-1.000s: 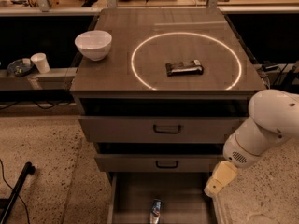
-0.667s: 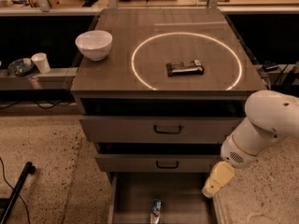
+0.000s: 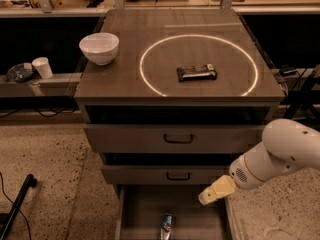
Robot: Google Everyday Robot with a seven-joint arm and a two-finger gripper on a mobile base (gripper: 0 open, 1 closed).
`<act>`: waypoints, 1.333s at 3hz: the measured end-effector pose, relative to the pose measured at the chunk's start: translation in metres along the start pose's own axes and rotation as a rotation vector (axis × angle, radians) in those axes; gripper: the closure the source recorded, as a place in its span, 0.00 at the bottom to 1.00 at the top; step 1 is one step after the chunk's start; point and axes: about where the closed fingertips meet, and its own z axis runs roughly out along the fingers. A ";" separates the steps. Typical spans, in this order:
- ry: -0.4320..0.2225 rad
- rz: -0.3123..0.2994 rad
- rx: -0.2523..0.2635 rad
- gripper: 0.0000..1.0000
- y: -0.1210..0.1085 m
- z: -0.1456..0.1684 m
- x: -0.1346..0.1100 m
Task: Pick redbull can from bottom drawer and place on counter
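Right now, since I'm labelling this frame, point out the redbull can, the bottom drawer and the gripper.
redbull can (image 3: 166, 227): camera view, middle of its body.
bottom drawer (image 3: 144, 211): camera view, bare floor left of the can.
gripper (image 3: 205, 198): camera view, its tip, over the drawer's right side.

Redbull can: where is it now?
The redbull can lies in the open bottom drawer, bottom centre of the camera view; the tool hovers above-right of it, apart.
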 end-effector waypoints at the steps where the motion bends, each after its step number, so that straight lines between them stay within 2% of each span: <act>1: -0.094 0.138 -0.011 0.00 -0.002 0.010 -0.009; 2: -0.111 0.142 -0.008 0.00 -0.004 0.010 -0.012; 3: -0.072 0.137 0.040 0.00 0.001 0.021 -0.014; 4: -0.010 0.114 0.137 0.00 -0.001 0.056 -0.008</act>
